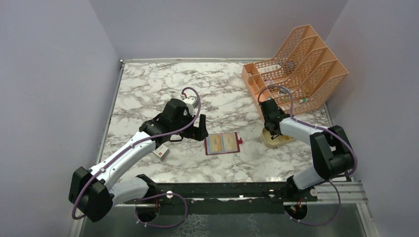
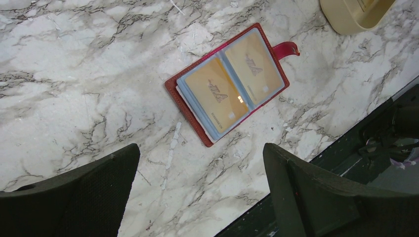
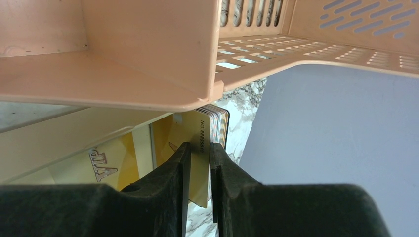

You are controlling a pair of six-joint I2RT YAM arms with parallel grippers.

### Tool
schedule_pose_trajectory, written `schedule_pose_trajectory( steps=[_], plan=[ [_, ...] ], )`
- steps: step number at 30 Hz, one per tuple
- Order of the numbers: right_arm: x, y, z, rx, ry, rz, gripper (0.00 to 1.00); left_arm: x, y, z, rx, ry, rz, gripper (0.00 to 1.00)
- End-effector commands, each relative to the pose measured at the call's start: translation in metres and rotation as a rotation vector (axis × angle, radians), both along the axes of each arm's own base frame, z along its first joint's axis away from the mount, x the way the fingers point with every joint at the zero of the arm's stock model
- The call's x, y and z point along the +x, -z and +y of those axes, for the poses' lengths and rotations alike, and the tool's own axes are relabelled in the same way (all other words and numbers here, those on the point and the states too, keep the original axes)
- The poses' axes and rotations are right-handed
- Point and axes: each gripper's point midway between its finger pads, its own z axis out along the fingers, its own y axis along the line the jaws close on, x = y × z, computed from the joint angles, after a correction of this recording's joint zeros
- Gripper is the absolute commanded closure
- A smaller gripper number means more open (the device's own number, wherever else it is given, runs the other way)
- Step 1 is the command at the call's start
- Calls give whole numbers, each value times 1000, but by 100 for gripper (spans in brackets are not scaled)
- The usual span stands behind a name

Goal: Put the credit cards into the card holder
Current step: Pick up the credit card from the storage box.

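Right wrist: right tool [image 3: 198,148] part open around gold card [image 3: 200,129], seemingly beneath rack rim [image 3: 195,101]; left tool [image 2: 201,148] wide near wallet [image 2: 285,49].

Pale lilac walls [image 1: 49,74], marble tabletop [image 1: 148,89]

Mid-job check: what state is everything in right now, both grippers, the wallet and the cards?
card holder: lying open and flat on the table, snap tab undone.
sleeved cards: two gold ones, seated in the holder's windows.
left gripper: open, empty, above the table.
right gripper: part open around one card.
gold card: on edge between the fingers.
card stack: standing on edge by the beige tray.
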Motion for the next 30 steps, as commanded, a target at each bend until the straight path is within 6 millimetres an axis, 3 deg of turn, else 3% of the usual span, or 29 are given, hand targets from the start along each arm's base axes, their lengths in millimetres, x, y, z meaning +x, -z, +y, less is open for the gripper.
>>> schedule_pose_trajectory(
  steps=[1,25,30],
  plan=[
    [8,-17,-3,-5,32,-71,81,-3,0,1,-4,18,7,1],
    [7,-25,3,57,53,-90,85,-2,2,1,-13,14,23,1],
    [4,-21,14,157,66,-70,95,-2,3,1,-17,12,26,1]
  ],
)
